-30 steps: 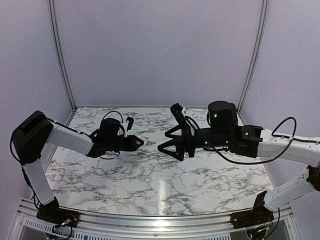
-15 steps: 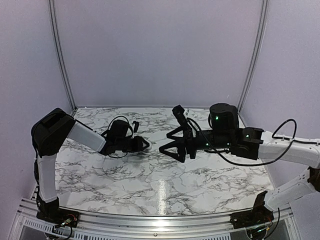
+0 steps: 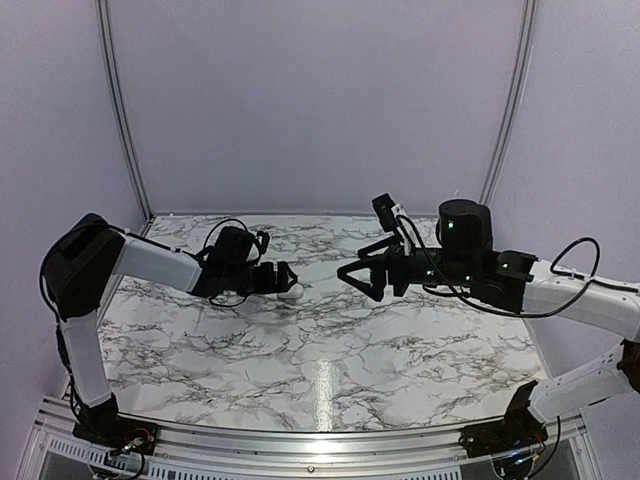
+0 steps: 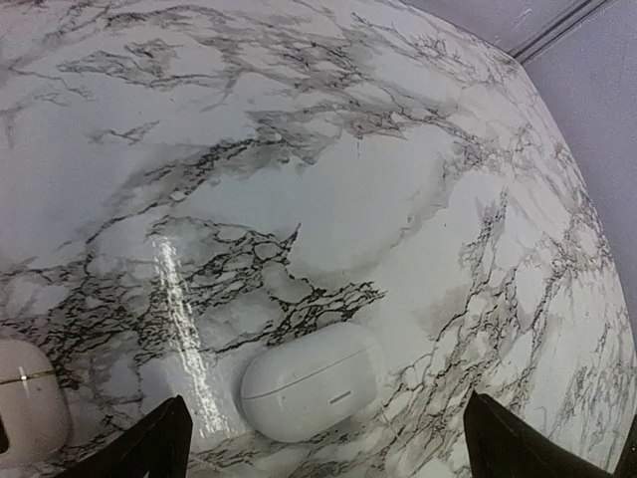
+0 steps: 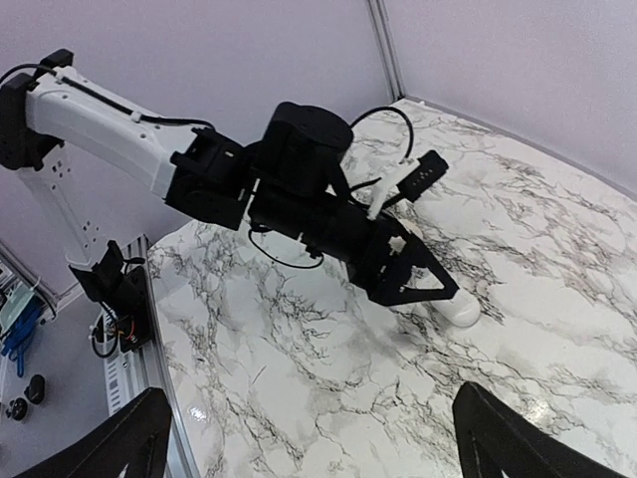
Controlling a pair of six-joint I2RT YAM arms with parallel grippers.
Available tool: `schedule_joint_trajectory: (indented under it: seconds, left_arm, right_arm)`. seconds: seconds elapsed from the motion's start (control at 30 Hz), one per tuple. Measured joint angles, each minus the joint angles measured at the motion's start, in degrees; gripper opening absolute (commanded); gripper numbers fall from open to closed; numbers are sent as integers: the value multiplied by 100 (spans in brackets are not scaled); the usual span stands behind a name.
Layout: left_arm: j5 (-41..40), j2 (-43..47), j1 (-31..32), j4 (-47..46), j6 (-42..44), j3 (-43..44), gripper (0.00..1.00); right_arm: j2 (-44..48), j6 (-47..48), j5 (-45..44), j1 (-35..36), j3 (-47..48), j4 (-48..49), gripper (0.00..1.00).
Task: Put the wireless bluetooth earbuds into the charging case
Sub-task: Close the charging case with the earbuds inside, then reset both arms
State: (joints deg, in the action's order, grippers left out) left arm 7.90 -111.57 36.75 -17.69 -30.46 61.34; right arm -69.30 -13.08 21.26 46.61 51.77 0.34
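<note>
Left pincer now spread wide; charging case released, lid seemingly shut.

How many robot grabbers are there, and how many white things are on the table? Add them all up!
Grippers: 2, the left gripper and the right gripper, both open
White charging case, lid shut: 1
The other white rounded thing, cut off by the picture's edge: 1
Loose earbuds in view: 0
Total: 4
</note>
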Motion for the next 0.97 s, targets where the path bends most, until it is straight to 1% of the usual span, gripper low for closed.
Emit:
schedule_joint_trajectory:
  seconds: [0.2,0.37,0.5,0.63,0.77,0.9,0.97]
  left_arm:
    - [-505,925,7,745,396,11,99]
    - [-802,2168,-48,1097,678,-153,99]
    - [-861,3364,-385,1187,815,-667,99]
    - [-905,4264,-861,1325,911,-1384,99]
    - [-887,4730,-1209,1462,922,-2138,99]
    - [-876,5056,-1425,1508,890,-2826,99]
    - [-817,5145,-1491,1504,881,-3014,99]
  right_arm:
    - [35,-188,-247,-382,-133,-7,99]
    - [251,-249,-562,-826,-378,-94,98]
    - [737,-367,-935,-1360,-850,-103,99]
    - [1080,-457,-1375,-1790,-1224,-140,99]
    - [1150,-501,-1709,-2179,-1615,-151,99]
    - [1196,-538,-1910,-2286,-2157,-109,99]
    - [1180,-560,-1947,-2291,-2332,-72,99]
